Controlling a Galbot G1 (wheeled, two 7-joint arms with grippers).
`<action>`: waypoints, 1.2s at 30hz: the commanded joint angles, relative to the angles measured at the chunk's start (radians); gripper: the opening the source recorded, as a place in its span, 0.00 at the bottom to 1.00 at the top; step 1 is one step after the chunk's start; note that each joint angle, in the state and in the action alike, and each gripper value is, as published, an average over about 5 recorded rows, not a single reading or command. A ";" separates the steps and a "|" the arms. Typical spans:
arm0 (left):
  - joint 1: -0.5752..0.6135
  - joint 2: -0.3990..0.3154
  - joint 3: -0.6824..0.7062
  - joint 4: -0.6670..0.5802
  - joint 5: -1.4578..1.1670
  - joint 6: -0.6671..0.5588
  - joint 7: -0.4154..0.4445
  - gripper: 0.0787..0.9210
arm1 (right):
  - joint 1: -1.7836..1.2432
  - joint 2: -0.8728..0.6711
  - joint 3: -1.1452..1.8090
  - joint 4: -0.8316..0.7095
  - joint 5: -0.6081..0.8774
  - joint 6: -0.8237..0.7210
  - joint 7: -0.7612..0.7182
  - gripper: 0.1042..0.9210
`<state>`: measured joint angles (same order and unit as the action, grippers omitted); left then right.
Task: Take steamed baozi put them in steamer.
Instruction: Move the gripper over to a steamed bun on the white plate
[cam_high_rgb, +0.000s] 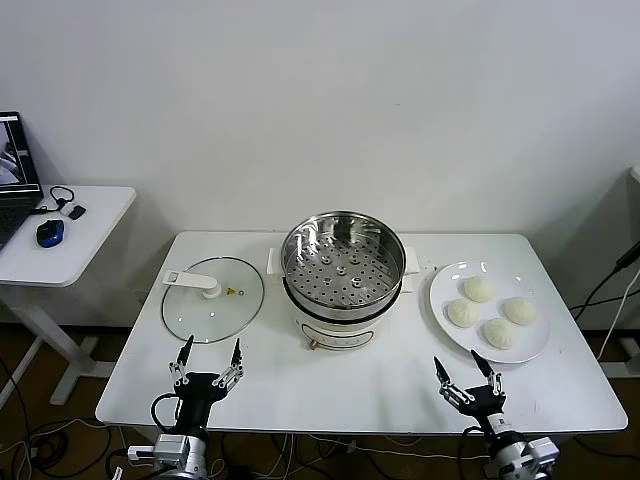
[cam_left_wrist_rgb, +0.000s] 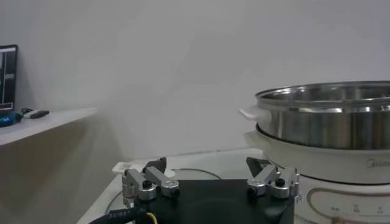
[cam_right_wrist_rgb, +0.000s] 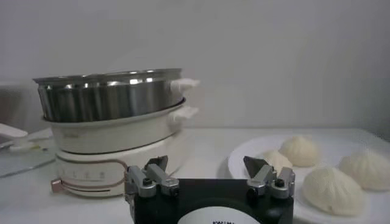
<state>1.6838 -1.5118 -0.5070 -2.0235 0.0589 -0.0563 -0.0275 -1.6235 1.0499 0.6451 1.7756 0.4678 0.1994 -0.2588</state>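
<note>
Steamer (cam_left_wrist_rgb: 329, 119) base lettering unreadable

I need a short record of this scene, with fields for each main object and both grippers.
buns: four cream-white round baozi on round white plate, right of cooker
steamer: shiny steel perforated basket, empty, on white cooker base, table centre
lid: flat glass lid, left of cooker
left gripper: open, near table's front edge
right gripper: open, in front of plate
</note>
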 joint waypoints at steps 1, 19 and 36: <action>-0.001 -0.001 0.000 -0.002 -0.001 -0.001 0.009 0.88 | 0.061 -0.102 0.071 -0.020 0.012 -0.006 -0.123 0.88; -0.002 -0.002 0.007 -0.006 -0.005 -0.002 0.021 0.88 | 0.917 -0.625 -0.370 -0.646 -0.210 0.012 -0.833 0.88; -0.021 -0.009 0.011 -0.013 -0.023 0.011 0.020 0.88 | 1.765 -0.352 -1.157 -1.123 -0.710 0.116 -1.086 0.88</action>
<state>1.6650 -1.5191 -0.4970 -2.0330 0.0429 -0.0490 -0.0079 -0.1535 0.6394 -0.2527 0.8297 -0.0682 0.2937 -1.2274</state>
